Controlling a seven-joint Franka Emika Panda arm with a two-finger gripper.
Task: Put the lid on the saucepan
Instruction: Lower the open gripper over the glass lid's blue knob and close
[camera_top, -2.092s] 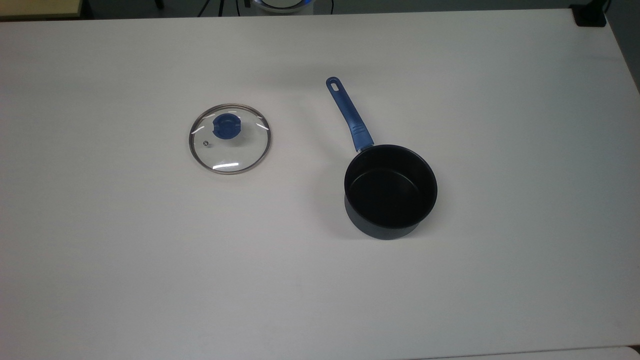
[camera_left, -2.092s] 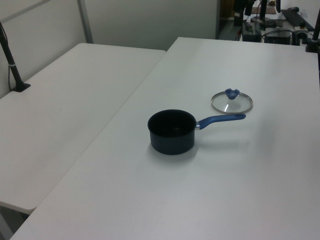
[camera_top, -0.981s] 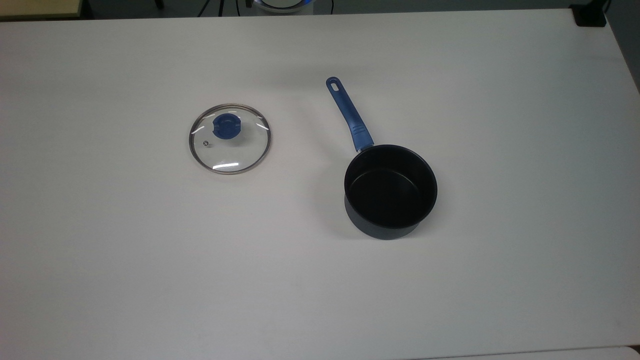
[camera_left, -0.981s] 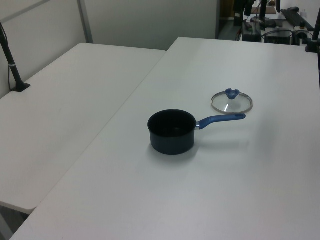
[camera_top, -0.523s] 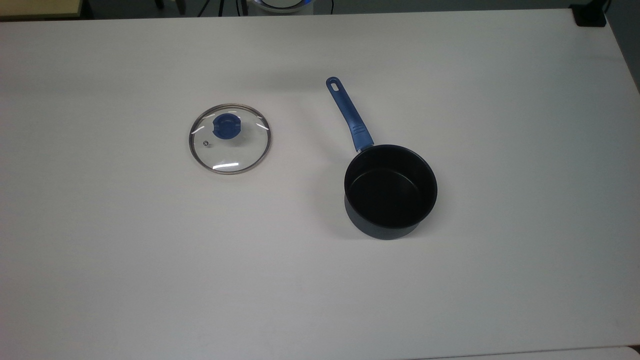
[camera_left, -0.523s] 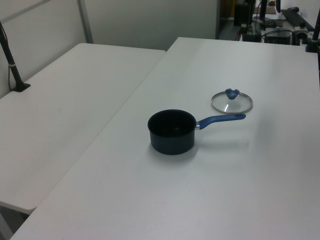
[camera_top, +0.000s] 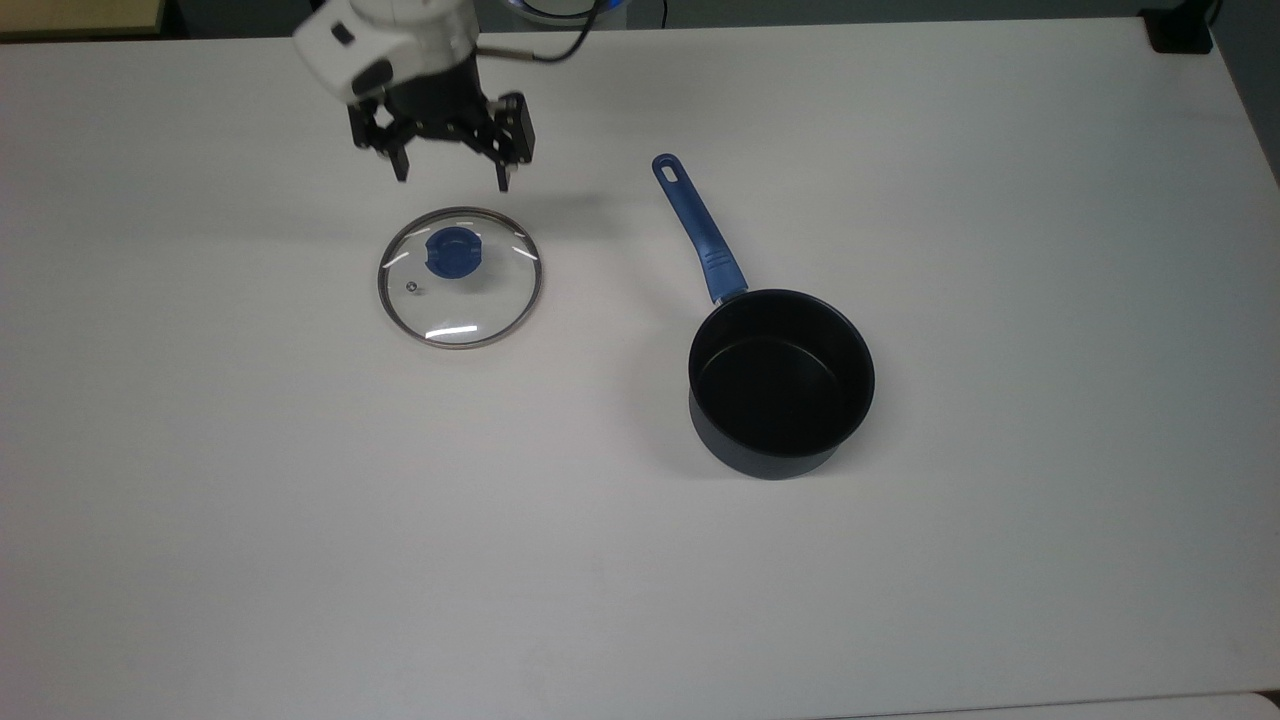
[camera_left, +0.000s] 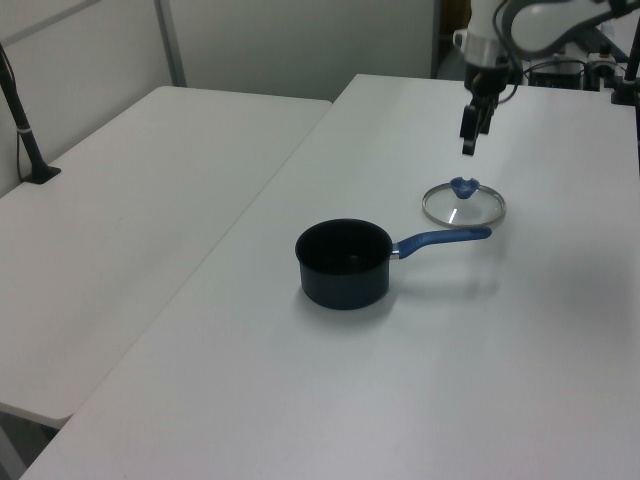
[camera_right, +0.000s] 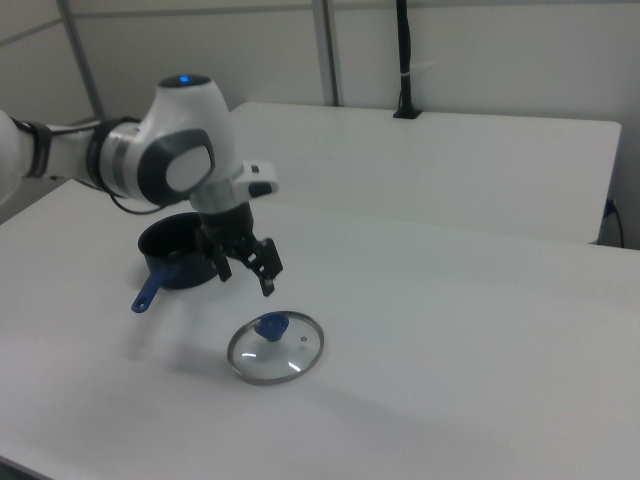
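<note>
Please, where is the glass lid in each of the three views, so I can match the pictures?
Top view: the lid lies flat on the table, left of centre, just below the gripper.
Left view: the lid is at upper right, beyond the handle tip.
Right view: the lid is at lower centre.
Shared landmark: the saucepan, its blue handle pointing toward the lid's side.

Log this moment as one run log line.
gripper: open, above lid | lid: on table | saucepan: uncovered
</note>
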